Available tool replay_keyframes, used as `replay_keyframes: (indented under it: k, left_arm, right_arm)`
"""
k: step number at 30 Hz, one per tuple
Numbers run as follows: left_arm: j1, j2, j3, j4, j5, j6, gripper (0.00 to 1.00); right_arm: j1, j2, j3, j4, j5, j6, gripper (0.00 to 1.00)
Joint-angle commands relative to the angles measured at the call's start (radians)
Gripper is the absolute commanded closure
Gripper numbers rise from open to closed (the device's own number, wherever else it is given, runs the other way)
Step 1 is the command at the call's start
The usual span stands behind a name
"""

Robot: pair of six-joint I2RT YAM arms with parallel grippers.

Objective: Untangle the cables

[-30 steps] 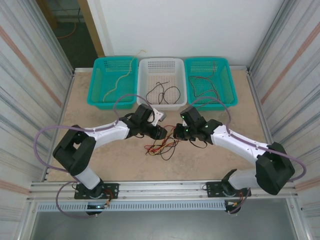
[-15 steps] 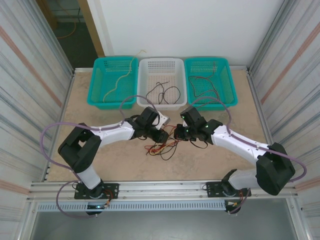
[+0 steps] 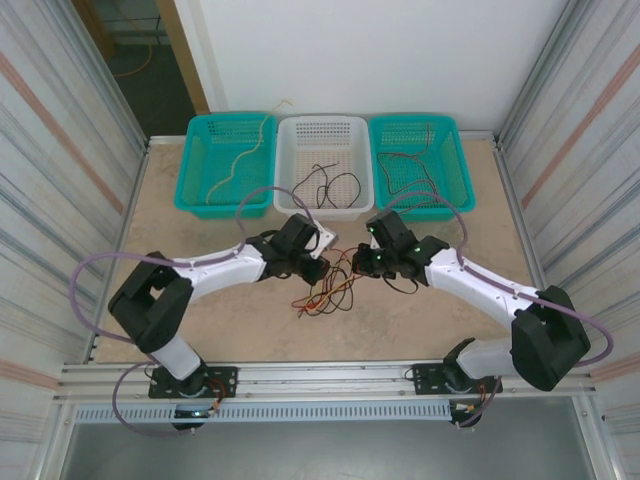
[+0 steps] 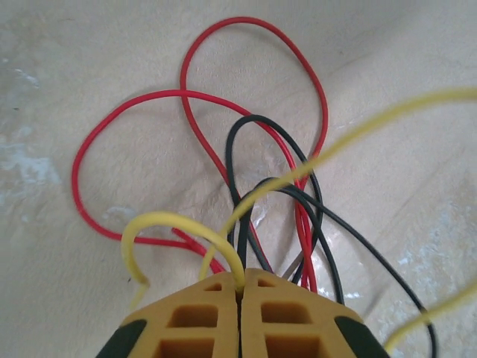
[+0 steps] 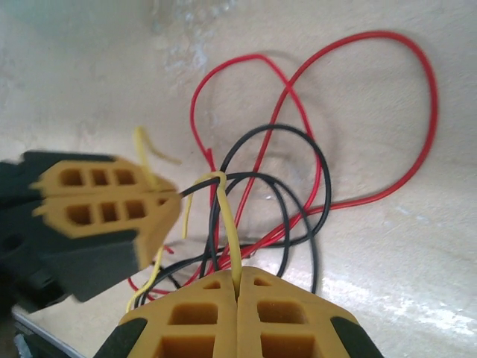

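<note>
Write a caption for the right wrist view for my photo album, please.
Right gripper and left gripper each pinch yellow cable; red cable and black cable loop together on the table.

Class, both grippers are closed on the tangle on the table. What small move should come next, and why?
Probably ease the grippers slowly apart. The left gripper and right gripper each pinch yellow cable crossing red loops and black loops, so spreading should draw it out.

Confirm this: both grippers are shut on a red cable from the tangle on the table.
Wrong in the colour. The left gripper and the right gripper are each shut on a yellow cable, not a red one. The left wrist and right wrist views each show the yellow strand clamped. The rest stands.
</note>
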Motion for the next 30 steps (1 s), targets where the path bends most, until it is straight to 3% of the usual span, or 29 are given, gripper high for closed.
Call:
replay_keyframes:
  k: [1,10,11,13,18,21,24,30]
  left_arm:
    - [0.049,-0.122,-0.057,-0.015,-0.033,-0.075,1.00]
    - [0.215,-0.313,-0.258,0.024,-0.119,-0.355,1.00]
    - [0.221,-0.317,-0.267,0.026,-0.094,-0.369,0.94]
    - [0.220,-0.318,-0.261,0.034,-0.003,-0.360,0.64]
    - [0.167,-0.361,-0.109,-0.145,-0.117,-0.250,0.42]
    - [0.153,-0.332,0.008,-0.215,-0.152,-0.150,0.39]
    - [0.131,-0.250,0.093,-0.232,-0.161,-0.041,0.44]
    - [0.094,-0.029,0.190,-0.175,-0.037,0.075,0.48]
  right_arm:
    - [-0.036,-0.003,-0.016,-0.034,0.001,0.003,1.00]
    - [-0.098,0.041,-0.060,-0.049,-0.001,0.020,1.00]
    - [-0.096,0.042,-0.062,-0.047,-0.004,0.020,1.00]
    - [-0.090,0.047,-0.060,-0.041,-0.012,0.015,1.00]
    - [-0.072,0.055,-0.033,-0.046,-0.021,-0.012,1.00]
    - [-0.065,0.056,-0.016,-0.053,-0.014,-0.024,0.99]
    - [-0.064,0.058,-0.010,-0.052,-0.013,-0.024,0.98]
    - [-0.064,0.047,-0.016,-0.045,-0.014,-0.014,0.98]
